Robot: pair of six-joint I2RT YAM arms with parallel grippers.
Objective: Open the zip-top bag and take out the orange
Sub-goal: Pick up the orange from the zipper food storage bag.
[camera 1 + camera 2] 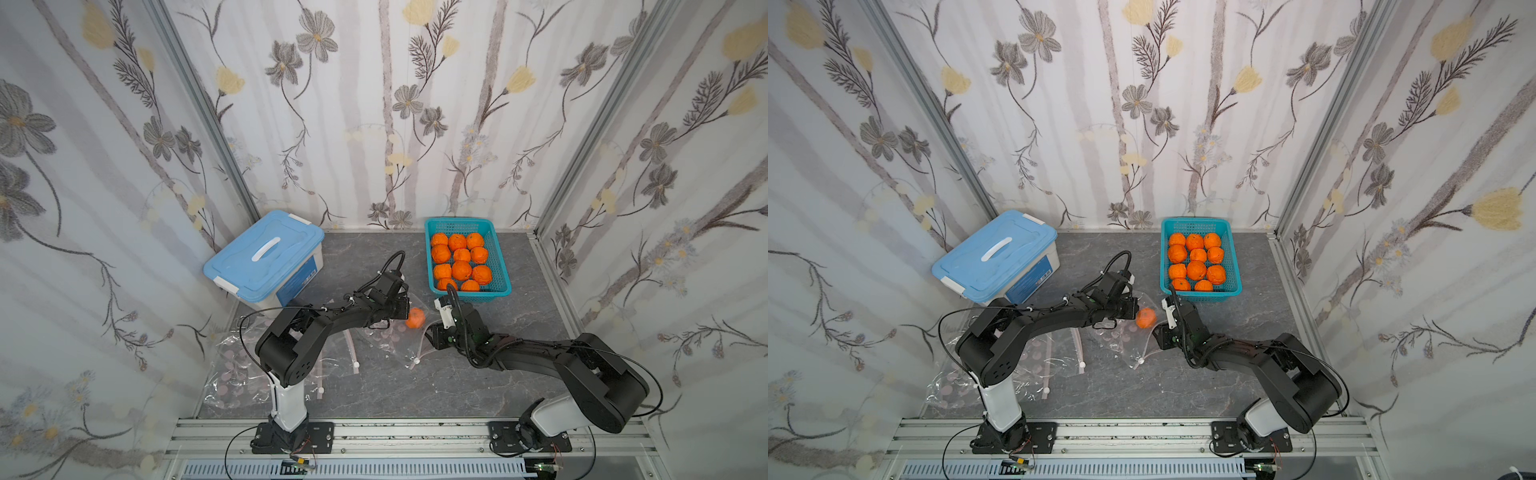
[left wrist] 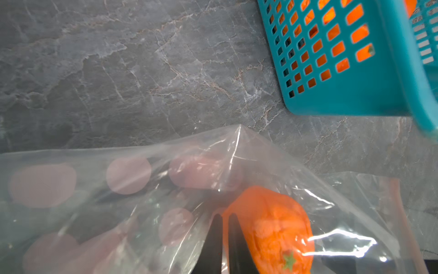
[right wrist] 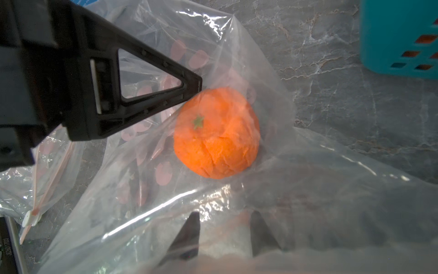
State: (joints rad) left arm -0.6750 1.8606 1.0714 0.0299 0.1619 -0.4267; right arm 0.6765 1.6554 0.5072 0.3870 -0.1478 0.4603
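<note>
The orange (image 3: 216,132) sits inside the zip-top bag (image 3: 239,54), on the tabletop (image 1: 415,386) between the two arms, just in front of the teal basket (image 2: 355,102) of loose oranges (image 1: 461,266). The left pincer (image 2: 225,217) is closed, pinching bag film right beside the fruit. The right pincer (image 3: 225,214) has its jaws apart and holds nothing, with film draped across them (whether its tips are inside the bag's mouth or only under a fold, I cannot tell).

The film is the main risk. If the right pincer closes where it is, it may catch plastic along with the orange, or plastic alone, and drag the whole bag. The left pinch sits very close to the fruit, so a pull there could roll the orange deeper in or shove it against the basket. The film also looks thin and slick, so the left hold may slip free.
</note>
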